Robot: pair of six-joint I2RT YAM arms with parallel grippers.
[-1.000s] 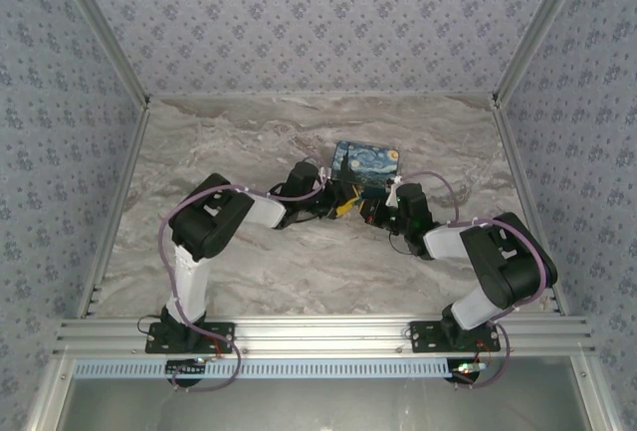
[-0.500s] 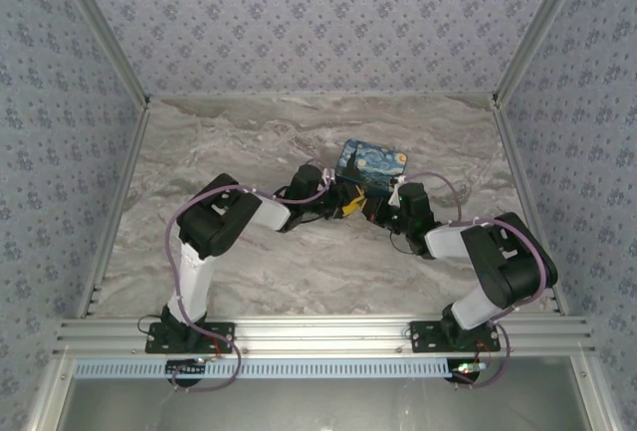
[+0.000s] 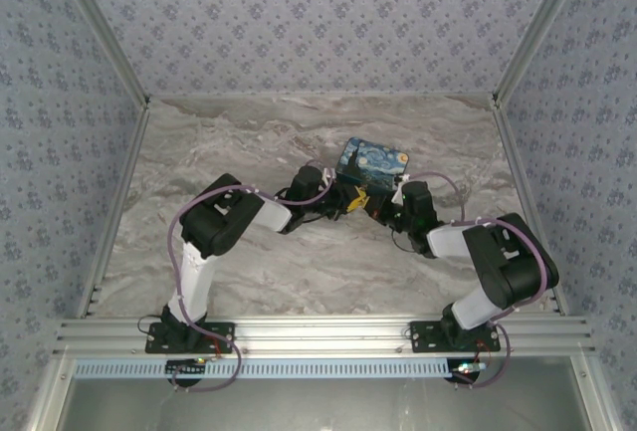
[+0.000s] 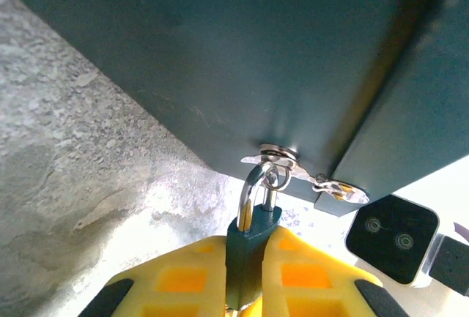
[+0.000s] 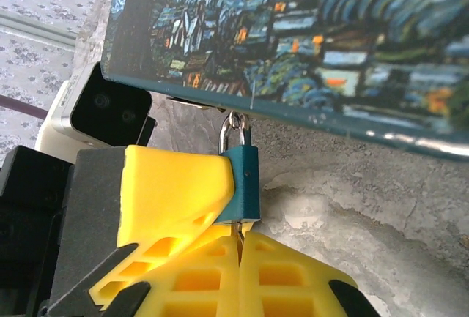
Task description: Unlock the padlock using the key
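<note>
Base of padlock [image 4: 245,247] buried in left jaws, key [image 5: 238,232] mostly hidden in right jaws, box [image 5: 293,46] edges cropped

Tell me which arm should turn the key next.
Right. The right gripper pinches the key at the underside of the padlock, while the left gripper clamps the padlock body steady.

Padlock [image 4: 248,240] on box's [image 4: 220,53] near side, between left hand [image 4: 248,266] and right hand [image 5: 239,244]
</note>
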